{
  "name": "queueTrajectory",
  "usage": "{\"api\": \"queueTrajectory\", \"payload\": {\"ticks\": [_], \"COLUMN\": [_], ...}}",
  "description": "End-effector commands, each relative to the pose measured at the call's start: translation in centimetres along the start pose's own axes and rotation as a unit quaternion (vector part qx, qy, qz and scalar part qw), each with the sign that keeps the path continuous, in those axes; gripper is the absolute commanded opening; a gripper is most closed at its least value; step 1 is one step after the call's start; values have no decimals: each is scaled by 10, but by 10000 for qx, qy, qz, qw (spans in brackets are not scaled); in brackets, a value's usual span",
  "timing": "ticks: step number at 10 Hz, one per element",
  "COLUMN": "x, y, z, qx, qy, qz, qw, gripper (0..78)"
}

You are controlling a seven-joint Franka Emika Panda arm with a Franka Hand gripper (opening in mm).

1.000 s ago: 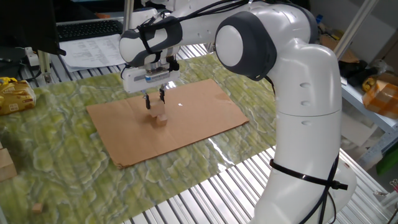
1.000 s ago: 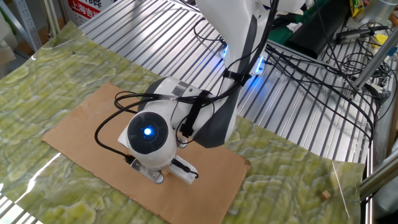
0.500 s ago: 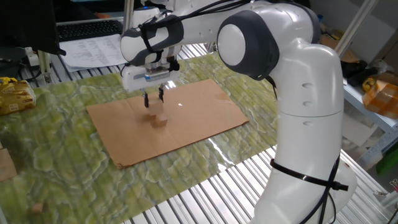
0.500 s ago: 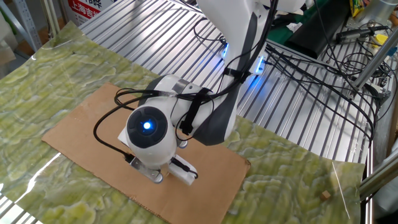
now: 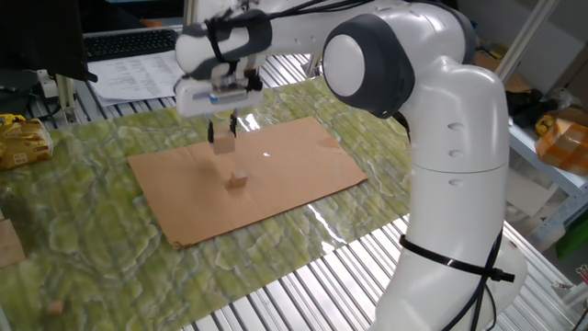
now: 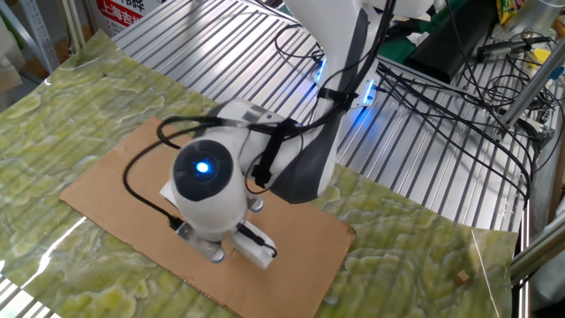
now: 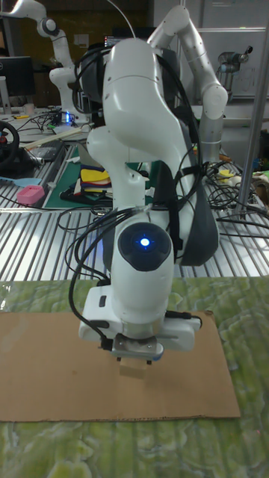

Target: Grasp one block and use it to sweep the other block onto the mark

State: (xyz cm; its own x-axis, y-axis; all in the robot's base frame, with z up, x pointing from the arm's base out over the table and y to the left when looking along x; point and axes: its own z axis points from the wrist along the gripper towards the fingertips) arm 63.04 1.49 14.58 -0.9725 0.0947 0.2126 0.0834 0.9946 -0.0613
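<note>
Gripper [image 5: 223, 134] has risen since a second ago, now clamped on the big block [image 5: 223, 141], lifted clear of the cardboard [image 5: 303, 161]. Small block [image 5: 238, 178] sits below and just ahead. Mark not visible. Grasp done; sweep comes next.

A table of ribbed metal slats [image 5: 303, 285] carries a green marbled mat [image 5: 110, 248], and a sheet of brown cardboard [image 5: 276, 188] lies flat on the mat. At the far left of one fixed view lie a black keyboard [image 5: 129, 41] and printed papers [image 5: 138, 74]; at the far right of the other fixed view black cables [image 6: 441, 97] trail over the slats. The tall fixed view shows a dim room behind, with cluttered benches [image 7: 45, 160] on the left and another white arm [image 7: 198, 82] against a pale wall panel [image 7: 235, 33].
</note>
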Motion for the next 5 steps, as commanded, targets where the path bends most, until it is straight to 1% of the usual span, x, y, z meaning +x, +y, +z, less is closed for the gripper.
{"api": "queueTrajectory", "payload": {"ticks": [1, 2, 4, 5], "x": [-5, -1, 12, 20], "y": [0, 5, 16, 22], "z": [-3, 2, 15, 22], "qx": [-97, -361, -538, -538], "qy": [188, 318, 308, 352], "qz": [87, 249, 199, 15], "qw": [9997, 9985, 9979, 9979], "gripper": [12, 12, 12, 12]}}
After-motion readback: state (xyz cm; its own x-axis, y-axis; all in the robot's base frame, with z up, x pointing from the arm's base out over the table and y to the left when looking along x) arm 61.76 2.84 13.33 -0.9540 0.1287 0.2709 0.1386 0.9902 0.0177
